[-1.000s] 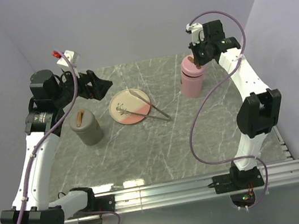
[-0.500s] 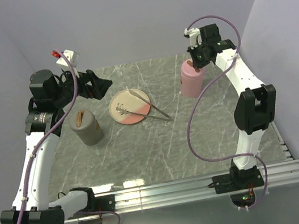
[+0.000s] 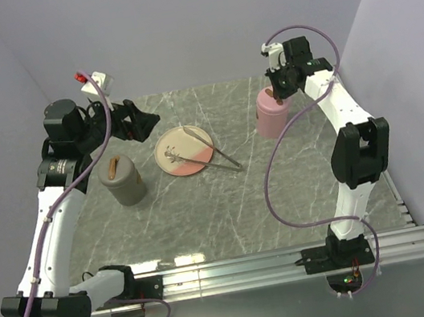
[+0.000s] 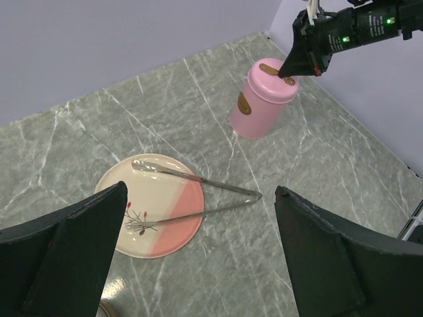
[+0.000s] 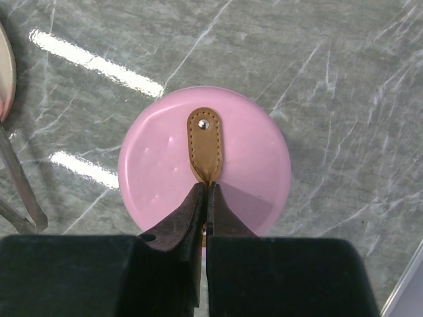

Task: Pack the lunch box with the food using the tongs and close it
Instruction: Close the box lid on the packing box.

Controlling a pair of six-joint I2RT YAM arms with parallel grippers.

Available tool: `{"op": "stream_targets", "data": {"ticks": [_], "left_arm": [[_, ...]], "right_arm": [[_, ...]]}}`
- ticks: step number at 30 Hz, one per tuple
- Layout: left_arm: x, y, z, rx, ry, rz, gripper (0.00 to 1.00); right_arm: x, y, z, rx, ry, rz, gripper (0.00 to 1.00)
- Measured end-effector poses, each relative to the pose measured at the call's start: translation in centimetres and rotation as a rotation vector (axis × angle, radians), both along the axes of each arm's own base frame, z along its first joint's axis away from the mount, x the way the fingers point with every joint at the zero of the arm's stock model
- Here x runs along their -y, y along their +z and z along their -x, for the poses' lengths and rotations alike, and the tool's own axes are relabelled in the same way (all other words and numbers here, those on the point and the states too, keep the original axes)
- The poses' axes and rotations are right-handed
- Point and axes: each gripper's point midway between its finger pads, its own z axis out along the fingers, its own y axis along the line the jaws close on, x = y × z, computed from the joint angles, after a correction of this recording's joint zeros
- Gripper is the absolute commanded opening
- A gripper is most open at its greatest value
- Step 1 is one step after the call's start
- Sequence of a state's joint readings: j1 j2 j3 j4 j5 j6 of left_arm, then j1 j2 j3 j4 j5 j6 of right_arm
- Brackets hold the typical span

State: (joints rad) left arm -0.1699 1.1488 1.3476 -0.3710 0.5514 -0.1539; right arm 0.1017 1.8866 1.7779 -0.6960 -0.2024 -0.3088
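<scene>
The lunch box (image 3: 272,116) is a pink round tin at the back right, with a brown leather strap (image 5: 205,142) on its lid (image 5: 165,165). My right gripper (image 5: 207,188) points down onto the lid and is shut on the middle of that strap. The same gripper (image 4: 289,71) shows in the left wrist view above the tin (image 4: 261,105). The silver tongs (image 3: 210,155) lie in a narrow V, tips on the pink-and-cream plate (image 3: 181,141), joint on the table. My left gripper (image 3: 145,123) hangs open above the table's back left, holding nothing. No food is in view.
A grey round tin (image 3: 123,181) with a brown strap on its lid stands left of the plate, just below my left arm. Purple walls close in the marble table on three sides. A metal rail (image 3: 254,265) runs along the near edge.
My right arm has come down a little, and its wrist has shifted slightly left over the pink lid, jaws still shut. The left arm, tongs and plate have not moved.
</scene>
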Motion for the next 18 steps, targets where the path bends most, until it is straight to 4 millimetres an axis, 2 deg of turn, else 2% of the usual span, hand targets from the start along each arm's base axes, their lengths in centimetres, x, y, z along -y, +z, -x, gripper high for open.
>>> {"op": "stream_targets", "data": {"ticks": [10, 12, 13, 16, 18], "left_arm": [[0.0, -0.23, 0.03, -0.005, 0.0, -0.001, 1.0], [-0.01, -0.26, 0.03, -0.005, 0.0, -0.001, 0.99], [0.0, -0.26, 0.03, -0.005, 0.0, -0.001, 0.99], [0.0, -0.32, 0.03, -0.008, 0.0, 0.001, 0.99], [0.03, -0.31, 0.06, -0.013, 0.001, 0.006, 1.0]], "right_arm": [[0.2, -0.48, -0.09, -0.025, 0.001, -0.078, 0.0], [0.16, -0.47, -0.08, -0.025, 0.006, -0.08, 0.08], [0.14, -0.46, -0.07, -0.025, 0.008, -0.082, 0.17], [0.01, -0.45, 0.04, -0.029, 0.018, -0.09, 0.33], [-0.05, -0.53, 0.23, -0.038, 0.021, -0.097, 0.38]]}}
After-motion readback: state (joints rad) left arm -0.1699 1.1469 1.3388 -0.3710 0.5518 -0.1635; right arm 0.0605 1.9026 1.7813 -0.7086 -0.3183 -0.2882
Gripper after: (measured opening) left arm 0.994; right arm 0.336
